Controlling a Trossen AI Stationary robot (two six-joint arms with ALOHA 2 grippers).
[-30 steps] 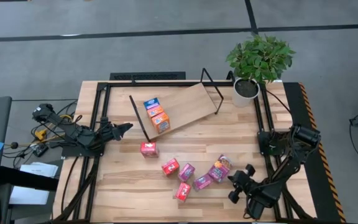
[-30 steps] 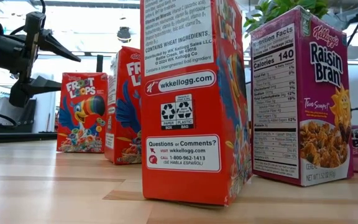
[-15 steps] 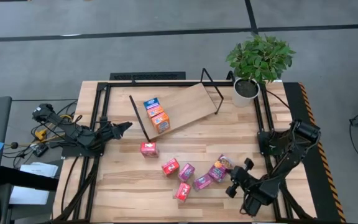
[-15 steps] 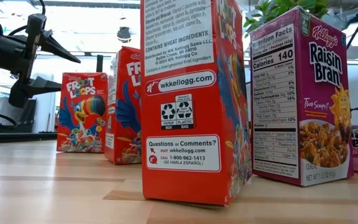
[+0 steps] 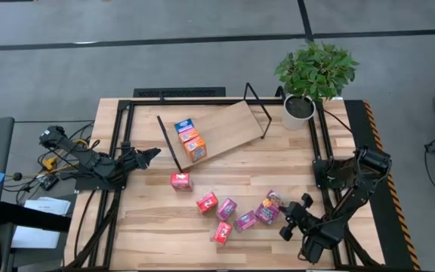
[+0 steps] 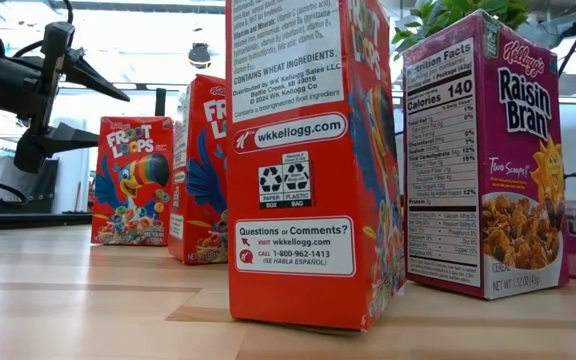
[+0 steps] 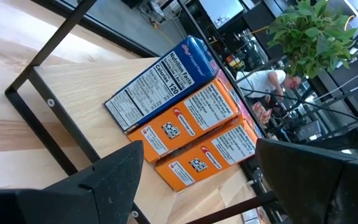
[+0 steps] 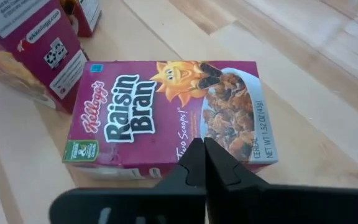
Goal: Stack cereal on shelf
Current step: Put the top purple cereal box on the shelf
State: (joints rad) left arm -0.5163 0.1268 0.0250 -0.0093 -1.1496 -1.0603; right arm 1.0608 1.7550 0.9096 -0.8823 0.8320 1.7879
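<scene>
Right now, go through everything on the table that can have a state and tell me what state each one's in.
Left pincer: open, empty, facing the shelf.
Right pincer: shut, empty, over the lying Raisin Bran box.
Shelf: tilted, three boxes on it.
Blue box: on shelf, upright.
Two orange boxes: on shelf, beside the blue.
Red Froot Loops box: on tabletop, upright.

Glossy printed-cardboard magenta Raisin Bran box (image 8: 166,112); smooth pale slatted wooden desk (image 5: 149,227); light plywood shelf (image 5: 229,125) with thin matt black metal rods.

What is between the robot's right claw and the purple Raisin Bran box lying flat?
Nothing. In the right wrist view the shut right gripper sits right at the edge of the lying Raisin Bran box, with no other thing between them.
</scene>
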